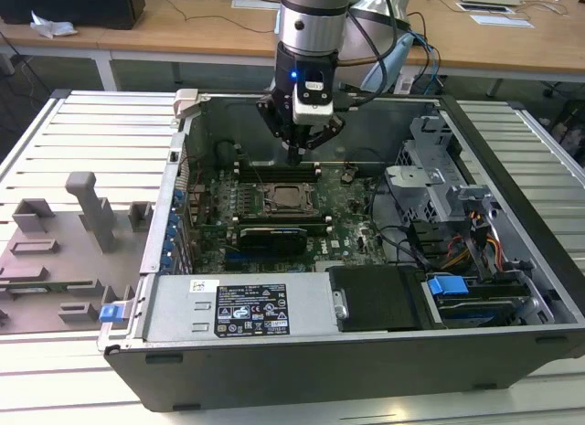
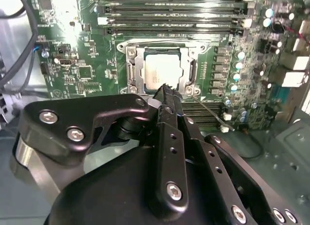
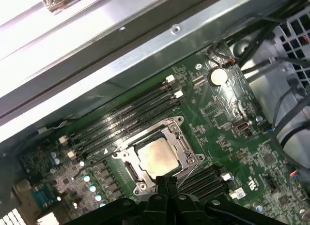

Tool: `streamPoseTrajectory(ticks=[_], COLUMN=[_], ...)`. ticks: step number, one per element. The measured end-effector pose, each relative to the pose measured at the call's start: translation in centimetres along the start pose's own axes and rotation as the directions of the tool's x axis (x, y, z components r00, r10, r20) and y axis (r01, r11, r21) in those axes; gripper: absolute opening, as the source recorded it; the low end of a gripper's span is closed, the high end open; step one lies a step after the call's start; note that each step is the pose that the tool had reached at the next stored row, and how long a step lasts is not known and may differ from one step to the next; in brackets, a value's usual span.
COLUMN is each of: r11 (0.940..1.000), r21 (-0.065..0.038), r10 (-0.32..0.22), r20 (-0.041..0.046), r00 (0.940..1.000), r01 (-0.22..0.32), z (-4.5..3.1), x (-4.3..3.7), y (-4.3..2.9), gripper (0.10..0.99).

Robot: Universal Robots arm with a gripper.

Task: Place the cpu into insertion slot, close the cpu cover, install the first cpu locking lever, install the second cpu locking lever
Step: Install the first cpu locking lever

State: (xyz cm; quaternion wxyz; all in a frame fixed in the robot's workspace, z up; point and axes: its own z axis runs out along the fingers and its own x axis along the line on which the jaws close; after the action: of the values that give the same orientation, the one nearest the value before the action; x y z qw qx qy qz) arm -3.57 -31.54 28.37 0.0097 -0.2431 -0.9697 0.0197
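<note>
The cpu (image 2: 162, 70) lies flat in the insertion slot (image 2: 130, 52) on the green motherboard, its silver-grey top showing through the window of the cpu cover (image 2: 137, 72). The cover looks folded down around it. A thin wire locking lever (image 2: 213, 113) stands up at a slant from one socket corner. My gripper (image 2: 167, 89) hangs just above the socket's edge, fingers pressed together with nothing between them. In the first wrist view the cpu (image 3: 156, 157) sits just past my gripper (image 3: 167, 180), and the lever (image 3: 92, 164) angles away from the cover (image 3: 181, 142). In the exterior view my gripper (image 1: 297, 155) is over the cpu (image 1: 286, 197).
The open computer case (image 1: 302, 352) walls in the board on all sides. Long black memory slots (image 2: 174, 14) flank the socket. A drive cage with cables (image 1: 439, 196) stands at the exterior view's right, and a silver-grey power supply (image 1: 375, 297) in front. A grey fixture block (image 1: 82, 233) sits outside.
</note>
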Motion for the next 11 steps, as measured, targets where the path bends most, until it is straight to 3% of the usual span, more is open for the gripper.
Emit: streamPoseTrajectory(ticks=[7, 11], r11=[0.9945, 0.9858], r21=[0.001, 0.002], r10=[-0.105, -0.168], r20=[0.0045, 0.0071], r00=[0.9944, 0.9857], r01=[0.105, 0.168], z=[0.00, 0.00], x=[0.00, 0.00], y=[0.00, 0.00], gripper=[0.106, 0.106])
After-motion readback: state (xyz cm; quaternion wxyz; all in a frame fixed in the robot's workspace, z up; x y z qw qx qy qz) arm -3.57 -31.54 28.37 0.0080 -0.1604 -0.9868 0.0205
